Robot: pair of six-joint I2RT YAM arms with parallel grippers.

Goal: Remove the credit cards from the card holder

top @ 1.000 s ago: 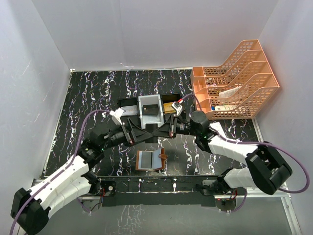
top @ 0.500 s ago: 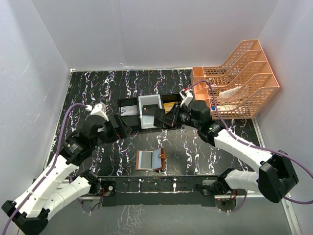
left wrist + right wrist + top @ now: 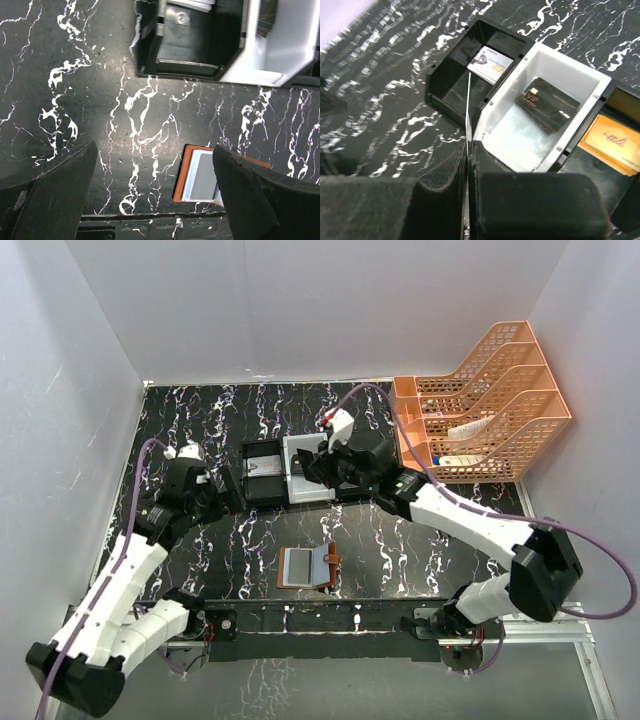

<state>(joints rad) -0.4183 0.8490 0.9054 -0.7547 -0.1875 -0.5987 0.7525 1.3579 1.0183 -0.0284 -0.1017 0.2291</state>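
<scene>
- Right hand (image 3: pixel 468 146) pinched a credit card (image 3: pixel 468 100) edgewise over the tray (image 3: pixel 570 61), above its inner wall; dropped there, it might straddle it.
- Left hand (image 3: pixel 155 150) gaped empty; card holder (image 3: pixel 308 567) lay open on the near surface (image 3: pixel 200 420).

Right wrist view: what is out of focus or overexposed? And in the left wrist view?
Right wrist view: the right tool, near the lens, is blurred; the white compartment is sharp; the top-left corner is washed out. Left wrist view: the left tool is dark and soft; the marbled table is sharp.
</scene>
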